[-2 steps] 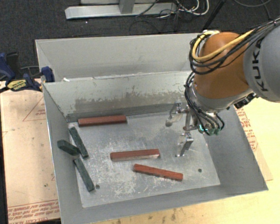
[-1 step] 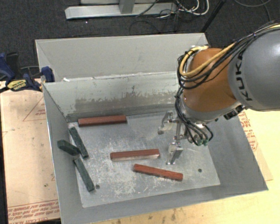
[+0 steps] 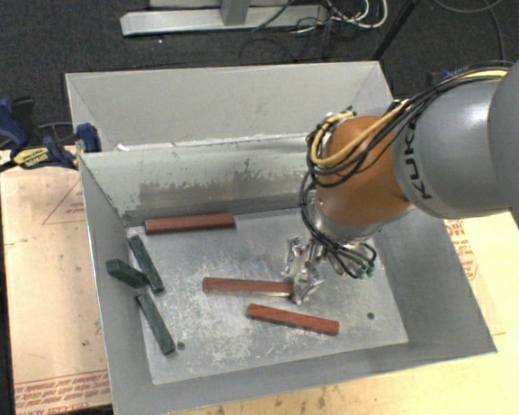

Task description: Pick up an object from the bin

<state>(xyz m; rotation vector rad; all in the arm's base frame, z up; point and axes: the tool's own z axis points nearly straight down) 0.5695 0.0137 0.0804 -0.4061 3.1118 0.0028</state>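
The grey bin (image 3: 237,159) has a flat, scuffed metal floor, mostly bare. The arm (image 3: 454,158) reaches in over the right edge, its end effector (image 3: 302,278) low near the floor's middle, at the right end of a red-brown stick (image 3: 247,286); whether it is apart or together cannot be told. That stick's long axis runs off toward the left edge, slightly tilted. A second red-brown stick (image 3: 292,319) lies just beside, toward the front edge, so room there looks tight; dark green sticks (image 3: 144,264) lie well apart, at the left
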